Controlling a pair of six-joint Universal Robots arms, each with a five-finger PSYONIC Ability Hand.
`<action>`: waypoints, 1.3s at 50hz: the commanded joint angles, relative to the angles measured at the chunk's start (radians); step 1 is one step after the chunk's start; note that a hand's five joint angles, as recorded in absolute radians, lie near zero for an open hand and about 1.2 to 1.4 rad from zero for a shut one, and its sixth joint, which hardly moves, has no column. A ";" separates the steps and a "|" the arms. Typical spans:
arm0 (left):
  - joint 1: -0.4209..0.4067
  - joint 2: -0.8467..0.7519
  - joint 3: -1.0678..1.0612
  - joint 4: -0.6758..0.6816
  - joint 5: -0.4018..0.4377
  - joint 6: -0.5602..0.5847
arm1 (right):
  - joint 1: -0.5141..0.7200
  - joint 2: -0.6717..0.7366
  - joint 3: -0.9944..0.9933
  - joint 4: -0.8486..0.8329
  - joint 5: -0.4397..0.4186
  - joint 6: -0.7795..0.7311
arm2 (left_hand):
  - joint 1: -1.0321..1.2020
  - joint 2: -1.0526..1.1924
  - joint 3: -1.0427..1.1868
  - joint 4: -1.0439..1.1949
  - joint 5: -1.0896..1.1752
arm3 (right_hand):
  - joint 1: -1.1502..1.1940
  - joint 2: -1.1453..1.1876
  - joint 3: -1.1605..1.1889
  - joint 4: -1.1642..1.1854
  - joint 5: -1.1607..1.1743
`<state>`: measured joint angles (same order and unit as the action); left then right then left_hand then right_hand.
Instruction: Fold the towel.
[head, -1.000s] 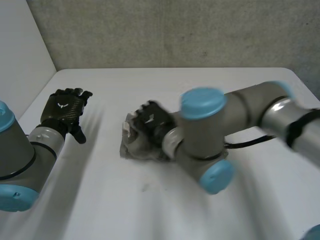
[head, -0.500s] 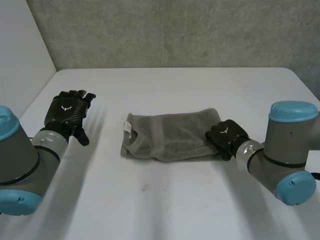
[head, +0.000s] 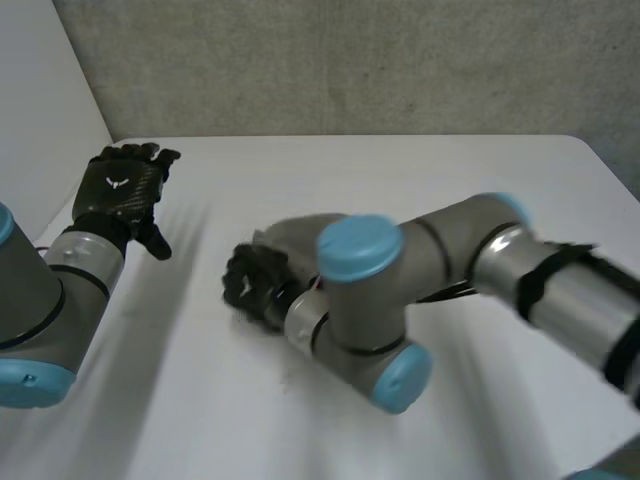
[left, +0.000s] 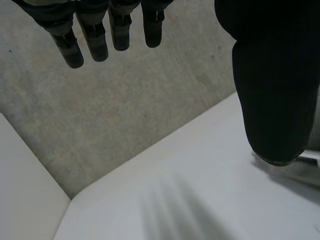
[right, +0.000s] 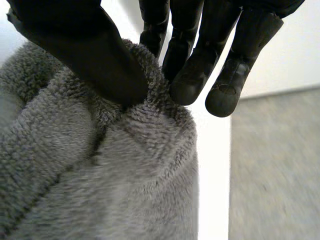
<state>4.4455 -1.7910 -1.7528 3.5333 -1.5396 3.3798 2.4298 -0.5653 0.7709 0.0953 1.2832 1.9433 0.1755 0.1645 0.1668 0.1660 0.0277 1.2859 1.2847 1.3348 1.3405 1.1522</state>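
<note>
The grey towel (head: 298, 234) lies bunched in the middle of the white table (head: 520, 190), mostly hidden behind my right arm (head: 400, 290). That arm reaches across to the towel's left end, where my right hand (head: 252, 285) sits curled. In the right wrist view the thumb (right: 85, 55) and fingers (right: 192, 75) pinch a fold of the fluffy towel (right: 100, 175). My left hand (head: 120, 188) hovers over the table's far left, apart from the towel, with straight fingers (left: 92, 35) and nothing in it.
A grey wall (head: 350, 60) runs along the table's far edge, and a white panel (head: 40, 90) stands at the left. Bare tabletop (left: 165, 200) lies under my left hand.
My right hand has gone from the towel's right end across to its left end, pinching cloth and bunching the towel. The left hand has risen slightly.
</note>
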 joint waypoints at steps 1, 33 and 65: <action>-0.003 -0.001 0.036 -0.007 0.003 -0.070 | -0.006 0.059 -0.125 0.044 0.036 0.037 | -0.001 0.010 0.008 0.009 -0.028 | -0.344 -0.342 -0.392 -0.398 -0.384; -0.285 -0.521 0.588 -0.315 0.000 -0.251 | -0.319 -0.104 0.026 0.132 0.088 1.053 | 0.064 0.075 0.073 0.074 0.038 | -1.111 -1.110 -1.160 -1.166 -1.152; -0.273 -0.368 0.536 -0.409 -0.050 -0.194 | -0.281 -0.086 -0.295 0.308 0.111 1.082 | 0.050 0.061 0.059 0.059 0.023 | -1.111 -1.110 -1.160 -1.166 -1.152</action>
<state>4.1753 -2.2957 -1.2183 3.1645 -1.5904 3.1793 2.1538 -0.4699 0.4417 0.4110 1.3888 3.0234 0.2277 0.2257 0.2262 0.2265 0.0522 0.2194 0.2566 0.2511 0.2573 0.0606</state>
